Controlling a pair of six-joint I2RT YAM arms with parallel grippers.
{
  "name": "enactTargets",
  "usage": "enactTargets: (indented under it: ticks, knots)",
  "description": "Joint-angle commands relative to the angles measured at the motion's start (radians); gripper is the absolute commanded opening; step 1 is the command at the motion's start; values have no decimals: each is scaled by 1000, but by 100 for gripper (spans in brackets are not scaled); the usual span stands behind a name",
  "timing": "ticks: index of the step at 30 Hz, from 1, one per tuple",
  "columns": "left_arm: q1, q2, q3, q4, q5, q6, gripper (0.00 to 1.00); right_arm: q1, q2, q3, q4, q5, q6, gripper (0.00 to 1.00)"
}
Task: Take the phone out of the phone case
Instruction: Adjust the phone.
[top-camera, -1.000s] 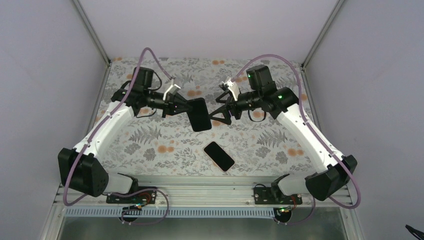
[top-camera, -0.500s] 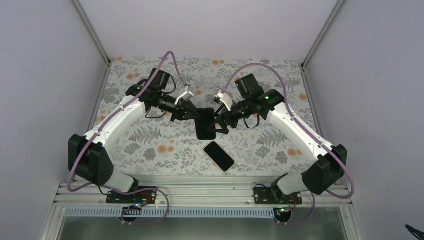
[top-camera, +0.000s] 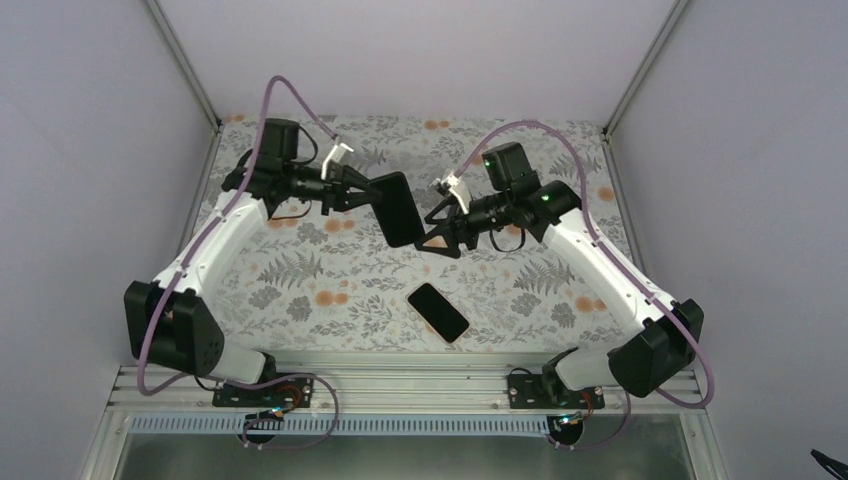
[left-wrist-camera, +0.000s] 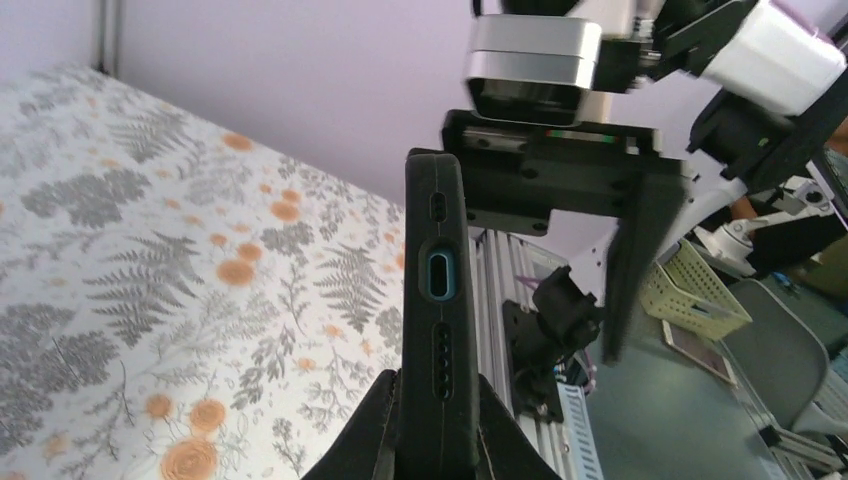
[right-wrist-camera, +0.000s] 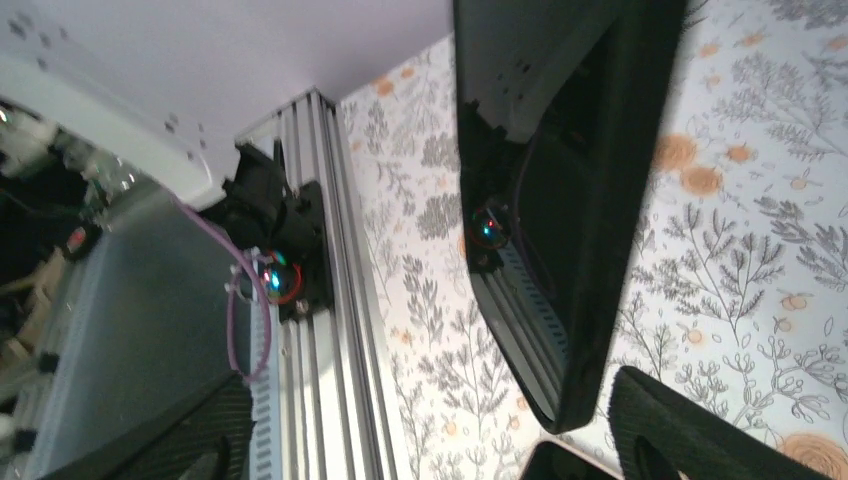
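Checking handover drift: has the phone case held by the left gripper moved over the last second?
Yes. The phone case is now farther from the dark slab lying flat, shifted toward the back wall.

Cloth: you have a pale cloth printed with grey ferns and orange flowers, spread across the table top.
Rail: along the near edge you see a ribbed aluminium rail running left to right.
Walls: plain lilac panels close you in on the left, right and far sides.
Posts: a left post and a right post, slim metal, rise from the far corners.
Off-table: the left wrist view gives you a yellow slotted basket beyond the rail, near a grey chair.
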Motion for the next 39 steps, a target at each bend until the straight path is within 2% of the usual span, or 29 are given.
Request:
enactTargets:
  ticks: [1, 4, 5, 14, 16, 20, 22, 29, 34, 39]
  knots:
    - [0, -121, -33, 242, 53, -217, 2, -69, -13, -21, 203, -142, 126, 78]
    - [5, -168, -48, 318, 27, -298, 2, -87, -27, -22, 298, -183, 190, 76]
    - [6, -184, -53, 394, 15, -376, 2, -91, -14, -17, 336, -239, 228, 75]
    - [25, -221, -146, 765, 4, -769, 2, -89, -9, -9, 424, -344, 314, 64]
    - [41, -228, -193, 887, -2, -882, 2, -85, -11, -9, 424, -348, 314, 61]
    - [93, -247, -332, 1259, -40, -1196, 2, -65, -13, -14, 422, -344, 307, 58]
    - [119, -248, -380, 1381, -57, -1293, 2, -51, -10, -19, 420, -333, 303, 56]
    - [128, -282, -405, 1402, -59, -1295, 2, -18, 27, -6, 431, -323, 312, 54]
    - [125, -297, -387, 1340, -23, -1220, 2, -16, 31, -4, 426, -320, 305, 53]
    - [106, -313, -345, 1119, 1, -1021, 2, -16, 10, -19, 409, -301, 282, 53]
